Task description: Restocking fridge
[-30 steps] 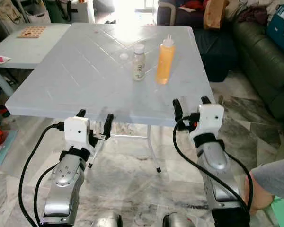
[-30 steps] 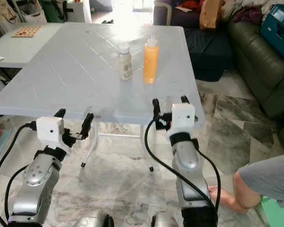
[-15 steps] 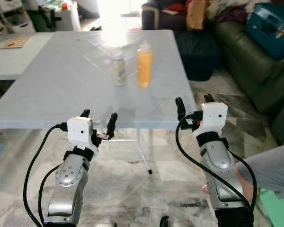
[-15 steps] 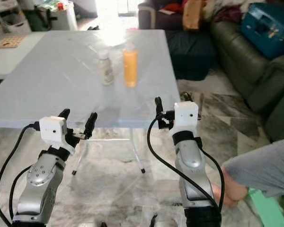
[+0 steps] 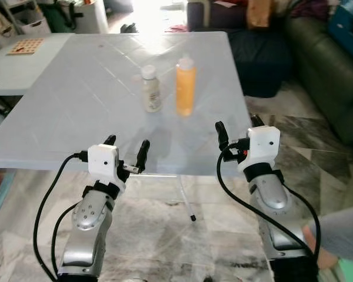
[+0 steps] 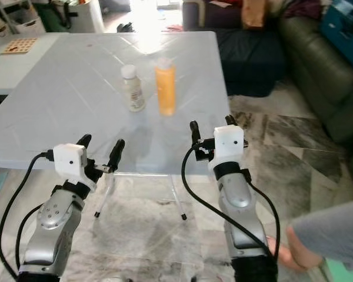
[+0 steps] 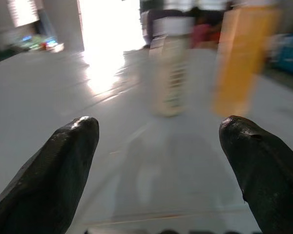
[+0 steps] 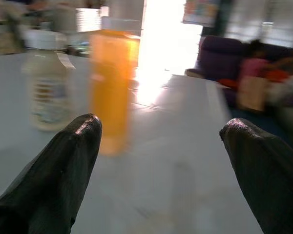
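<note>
Toward the middle of the pale blue-grey plastic table (image 5: 76,100), a small cream bottle with a white cap (image 5: 150,89) stands upright just beside a taller orange bottle with a white cap (image 5: 185,85), the orange one nearer the table's right edge. At the table's near edge the left gripper (image 5: 126,147) hovers with its black fingers spread apart. The right gripper (image 5: 238,128) sits by the near right corner, fingers likewise spread, holding nothing.

light: bright backlight | glare: table (image 5: 76,82) far edge | blur: wrist views soft
</note>
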Controlling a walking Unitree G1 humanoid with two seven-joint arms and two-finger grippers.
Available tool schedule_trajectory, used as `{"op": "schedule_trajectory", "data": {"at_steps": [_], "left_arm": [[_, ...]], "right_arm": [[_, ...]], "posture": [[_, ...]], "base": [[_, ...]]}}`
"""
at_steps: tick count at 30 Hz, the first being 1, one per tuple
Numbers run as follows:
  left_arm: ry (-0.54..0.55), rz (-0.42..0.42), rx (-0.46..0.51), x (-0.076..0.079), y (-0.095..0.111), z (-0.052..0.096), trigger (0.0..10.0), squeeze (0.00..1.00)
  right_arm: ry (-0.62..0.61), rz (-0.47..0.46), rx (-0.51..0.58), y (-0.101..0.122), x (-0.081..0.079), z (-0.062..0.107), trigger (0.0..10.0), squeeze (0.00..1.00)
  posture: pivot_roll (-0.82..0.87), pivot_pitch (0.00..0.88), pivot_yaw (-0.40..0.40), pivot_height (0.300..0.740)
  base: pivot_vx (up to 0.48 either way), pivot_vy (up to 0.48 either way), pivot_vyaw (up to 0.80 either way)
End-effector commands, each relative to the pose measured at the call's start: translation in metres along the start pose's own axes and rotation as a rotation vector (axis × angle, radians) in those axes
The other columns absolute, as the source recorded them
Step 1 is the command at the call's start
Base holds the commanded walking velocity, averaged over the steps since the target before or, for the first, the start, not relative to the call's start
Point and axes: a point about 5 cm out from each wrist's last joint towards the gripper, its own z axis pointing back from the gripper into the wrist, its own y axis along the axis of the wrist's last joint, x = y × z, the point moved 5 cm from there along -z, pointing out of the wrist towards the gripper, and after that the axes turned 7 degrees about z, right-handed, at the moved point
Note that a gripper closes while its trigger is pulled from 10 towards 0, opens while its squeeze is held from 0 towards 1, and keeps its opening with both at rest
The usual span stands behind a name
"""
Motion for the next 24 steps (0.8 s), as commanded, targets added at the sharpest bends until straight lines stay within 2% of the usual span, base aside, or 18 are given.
{"op": "schedule_trajectory", "data": {"at_steps": [1, 6, 8, 12, 19, 24], "left_arm": [[0.023, -0.002, -0.015, -0.0070, -0.0038, 0.0026, 10.0, 0.00], [0.022, -0.002, -0.016, -0.0067, -0.0044, 0.0027, 10.0, 0.00], [0.023, -0.001, -0.017, -0.0071, -0.0042, 0.0021, 10.0, 0.00], [0.020, 0.020, -0.005, -0.0056, -0.0019, 0.0023, 10.0, 0.00], [0.023, 0.016, -0.008, -0.0081, -0.0029, 0.0046, 10.0, 0.00], [0.018, 0.017, -0.009, -0.0059, -0.0032, 0.0054, 10.0, 0.00]], "right_arm": [[0.022, -0.001, 0.050, 0.0138, -0.0063, -0.0029, 10.0, 0.00], [0.025, 0.000, 0.046, 0.0121, -0.0076, -0.0032, 10.0, 0.00], [0.022, -0.003, 0.048, 0.0129, -0.0073, -0.0045, 10.0, 0.00], [0.005, -0.013, 0.044, 0.0123, -0.0041, -0.0058, 10.0, 0.00], [0.021, -0.014, 0.038, 0.0099, -0.0113, -0.0022, 10.0, 0.00], [0.020, -0.016, 0.033, 0.0089, -0.0103, -0.0021, 10.0, 0.00]], "posture": [[0.05, 0.035, 0.037, 0.740], [0.05, 0.030, 0.035, 0.740], [0.05, 0.032, 0.039, 0.740], [0.05, 0.035, 0.041, 0.740], [0.05, 0.040, 0.043, 0.740], [0.05, 0.046, 0.040, 0.740]], "base": [[0.420, 0.000, 0.79], [0.419, 0.000, 0.79], [0.392, 0.000, 0.00], [0.000, 0.000, 0.00], [0.000, 0.000, 0.00], [0.000, 0.000, 0.00]]}}
